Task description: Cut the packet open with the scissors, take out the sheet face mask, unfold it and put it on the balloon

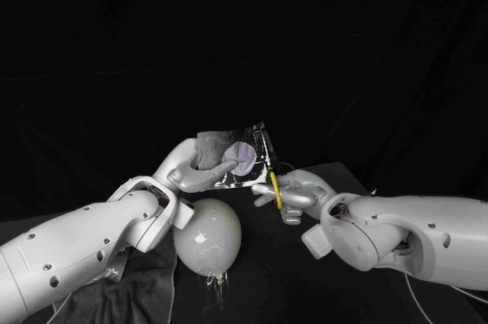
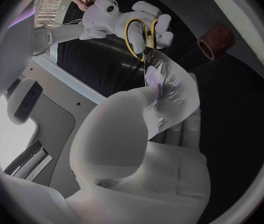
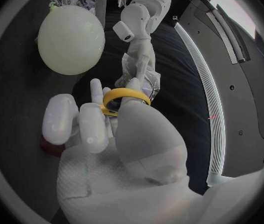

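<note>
Cutting step: left hand (image 1: 193, 172) pinched the packet (image 1: 249, 151) aloft, right hand (image 1: 295, 195) gripped scissors (image 1: 274, 185) at its edge; next, probably, a steady snip.

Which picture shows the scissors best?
The left wrist view: both yellow handle loops of the scissors face it, in the right hand, blades toward the packet. The head view shows a thin yellow edge; the right wrist view, one loop among fingers.

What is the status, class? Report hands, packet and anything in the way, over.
Left hand holds packet up. Right hand holds scissors at packet's edge. Balloon lies below, bare. Nothing seen blocking the cut.
</note>
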